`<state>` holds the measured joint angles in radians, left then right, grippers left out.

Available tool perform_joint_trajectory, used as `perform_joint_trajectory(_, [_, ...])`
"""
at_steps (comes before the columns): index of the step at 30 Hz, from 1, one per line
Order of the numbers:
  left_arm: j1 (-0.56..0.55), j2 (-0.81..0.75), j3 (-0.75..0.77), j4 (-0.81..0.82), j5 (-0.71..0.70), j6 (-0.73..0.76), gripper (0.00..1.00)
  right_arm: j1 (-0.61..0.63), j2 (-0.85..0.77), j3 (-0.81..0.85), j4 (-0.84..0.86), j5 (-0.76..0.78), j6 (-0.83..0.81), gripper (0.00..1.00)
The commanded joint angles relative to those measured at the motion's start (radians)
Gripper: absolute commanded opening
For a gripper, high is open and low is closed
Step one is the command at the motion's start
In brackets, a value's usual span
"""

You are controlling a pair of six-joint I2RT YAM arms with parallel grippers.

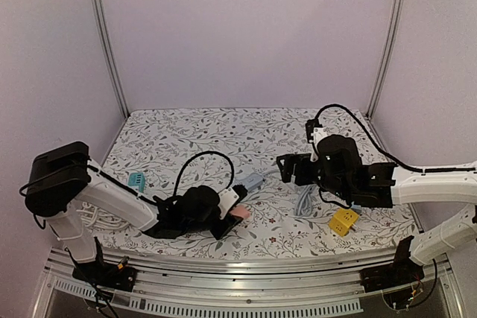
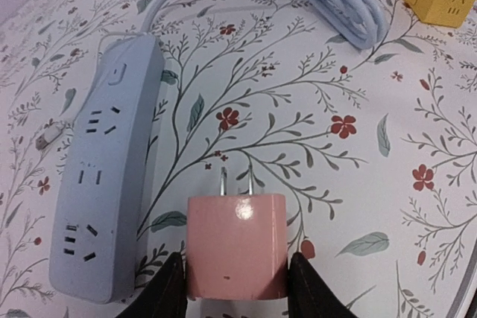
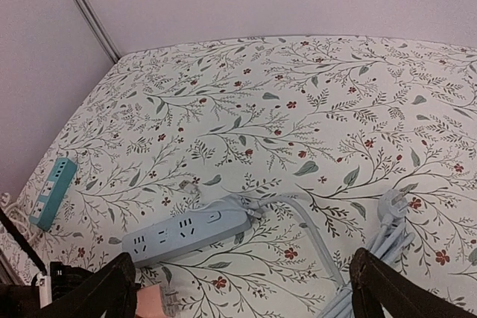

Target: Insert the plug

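Note:
A pink plug (image 2: pixel 237 247) with two metal prongs pointing away from the wrist sits between the black fingers (image 2: pixel 165 292) of my left gripper (image 2: pixel 237 288), which is shut on its sides. A pale blue power strip (image 2: pixel 104 176) lies flat just left of the plug, sockets up, apart from it. In the top view the plug (image 1: pixel 240 213) is at the front centre, below the strip (image 1: pixel 253 181). My right gripper (image 1: pixel 287 169) hovers open above the strip's cable end. Its view shows the strip (image 3: pixel 186 231) between wide-apart fingers.
A yellow cube adapter (image 1: pixel 343 222) sits at the front right beside the strip's coiled white cable (image 1: pixel 305 200). A small teal socket block (image 1: pixel 136 181) lies at the left. White cables trail off the front left edge. Walls and metal posts enclose the flowered table.

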<state>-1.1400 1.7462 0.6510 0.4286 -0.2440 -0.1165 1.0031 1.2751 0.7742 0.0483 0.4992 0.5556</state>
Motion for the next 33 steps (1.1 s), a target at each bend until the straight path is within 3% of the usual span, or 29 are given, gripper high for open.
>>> perform_joint_trajectory(1, [-0.024, -0.075, -0.057, 0.106, 0.015, 0.035, 0.00, -0.029, 0.045, -0.003, 0.041, -0.129, -0.017, 0.99])
perform_joint_trajectory(10, [-0.035, -0.169, -0.163, 0.220, 0.047, 0.098, 0.00, -0.150, 0.094, -0.013, 0.090, -0.548, -0.030, 0.99])
perform_joint_trajectory(19, [-0.040, -0.156, -0.289, 0.503, 0.096, 0.259, 0.00, -0.184, 0.130, -0.013, 0.123, -0.683, -0.070, 0.99])
perform_joint_trajectory(25, [-0.040, -0.125, -0.319, 0.569, 0.125, 0.339, 0.00, -0.196, 0.155, -0.022, 0.184, -0.844, -0.089, 0.99])
perform_joint_trajectory(33, [-0.044, -0.138, -0.417, 0.774, 0.190, 0.392, 0.00, -0.208, 0.158, -0.032, 0.225, -0.976, -0.073, 0.98])
